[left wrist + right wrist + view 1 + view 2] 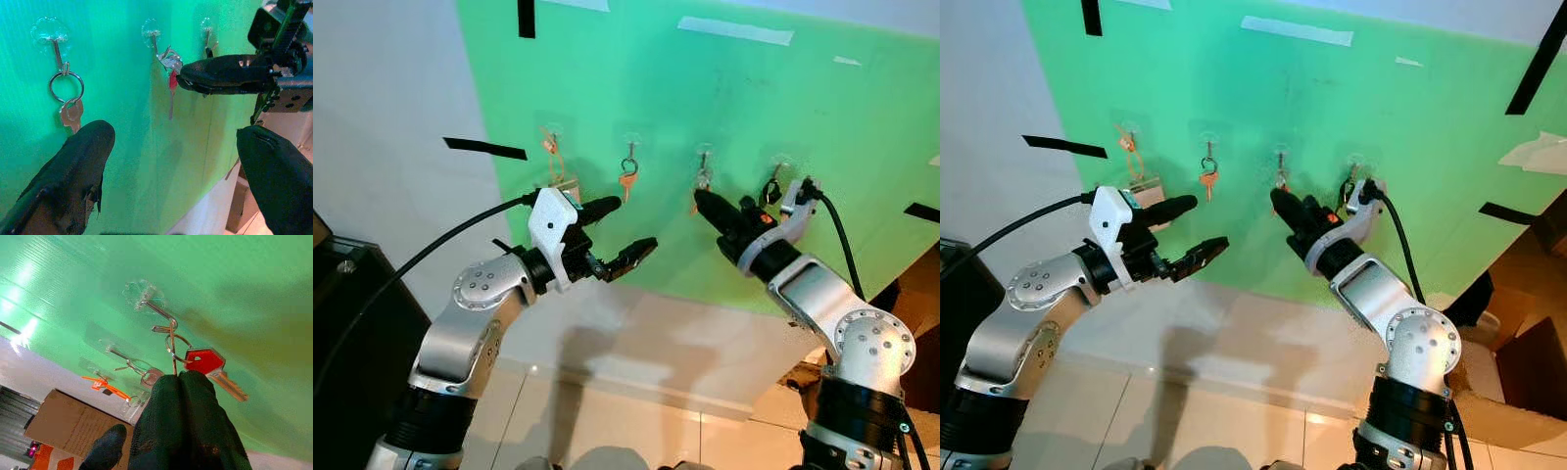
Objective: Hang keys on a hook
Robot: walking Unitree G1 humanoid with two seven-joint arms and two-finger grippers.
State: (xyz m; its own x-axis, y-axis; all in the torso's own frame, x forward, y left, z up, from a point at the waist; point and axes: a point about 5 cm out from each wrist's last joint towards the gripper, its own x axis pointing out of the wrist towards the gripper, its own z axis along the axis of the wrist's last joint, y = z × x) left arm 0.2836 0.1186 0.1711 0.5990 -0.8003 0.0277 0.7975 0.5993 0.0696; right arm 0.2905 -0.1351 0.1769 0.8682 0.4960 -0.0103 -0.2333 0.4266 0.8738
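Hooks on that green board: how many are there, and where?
4, in one row on the green board. From the robot's left: one with an orange tag, one with a ring and key, one by the right gripper holding red-headed keys, one rightmost.

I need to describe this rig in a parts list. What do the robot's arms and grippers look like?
Both arms are silver with round bolted joints and black forearm sections. The left gripper and right gripper each have two long black fingers, a white bracket at the wrist, and a black cable trailing off it.
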